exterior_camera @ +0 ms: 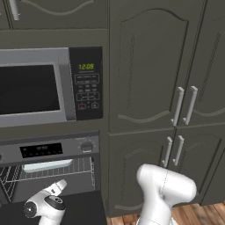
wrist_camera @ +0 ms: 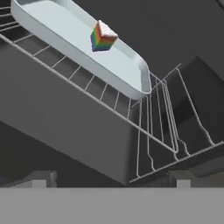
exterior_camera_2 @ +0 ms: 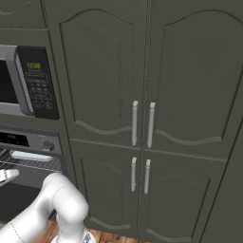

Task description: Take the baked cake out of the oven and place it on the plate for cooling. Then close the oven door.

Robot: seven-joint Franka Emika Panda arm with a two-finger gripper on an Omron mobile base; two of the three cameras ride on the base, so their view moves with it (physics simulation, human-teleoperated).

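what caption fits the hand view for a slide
Open gripper faces a pale tray holding a small rainbow-layered cake on the wire rack inside the oven.

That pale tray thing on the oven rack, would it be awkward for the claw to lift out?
Probably somewhat. The tray looks like a stiff, flat slab with a raised rim, so it shouldn't flop. Its smooth surface may be slippery. The small rainbow block sitting on it could tip if the slab tilts.

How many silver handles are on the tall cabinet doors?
4. Two long upper handles sit side by side at the door seam; two shorter lower handles sit below them. More may be outside the pictures.
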